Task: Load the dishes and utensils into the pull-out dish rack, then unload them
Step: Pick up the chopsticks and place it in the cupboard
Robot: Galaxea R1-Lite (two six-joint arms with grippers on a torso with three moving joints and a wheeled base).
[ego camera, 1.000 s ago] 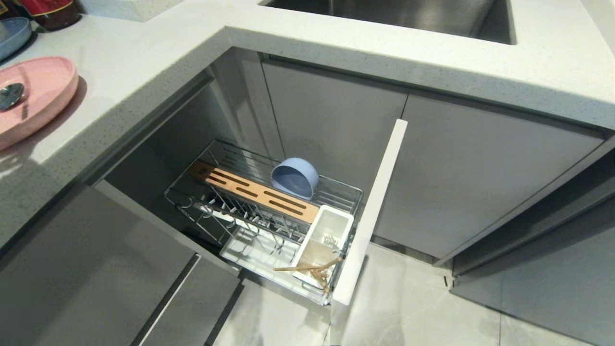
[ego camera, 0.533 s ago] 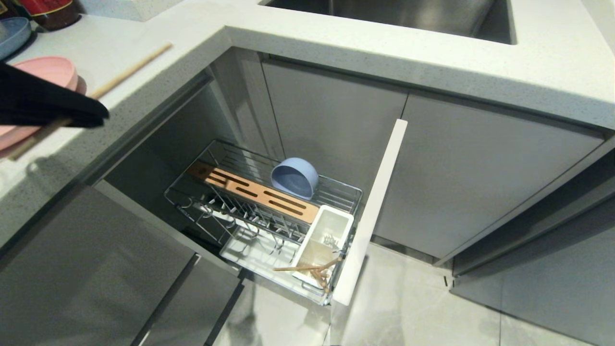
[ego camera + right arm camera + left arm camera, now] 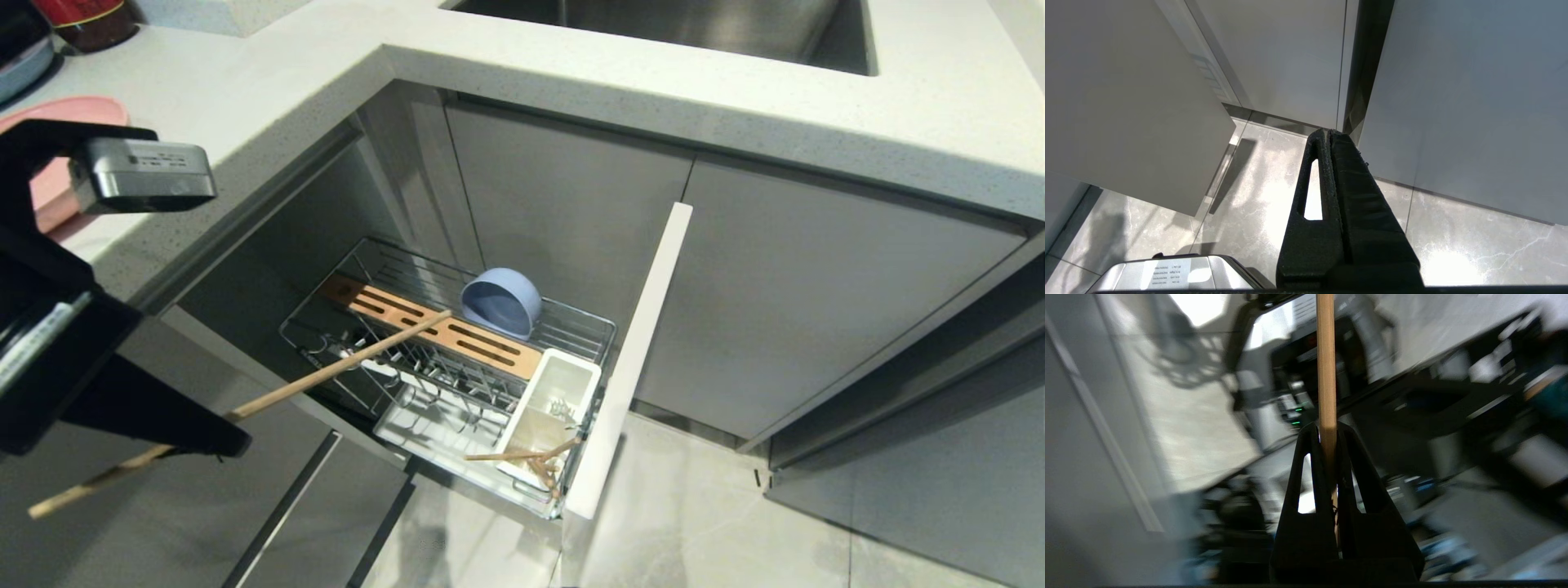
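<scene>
Our left gripper [image 3: 1327, 433] pinches one chopstick [image 3: 326, 371] — its long axis aims toward the rack's blue bowl, beyond its tip.

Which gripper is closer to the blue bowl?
Left. The left gripper holds a chopstick whose tip points toward the blue bowl. The right gripper hangs down by the floor, with no bowl in its view.

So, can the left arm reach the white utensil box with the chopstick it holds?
Probably yes: the left gripper holds the chopstick with its tip above the open rack, and the utensil box stands uncovered.
</scene>
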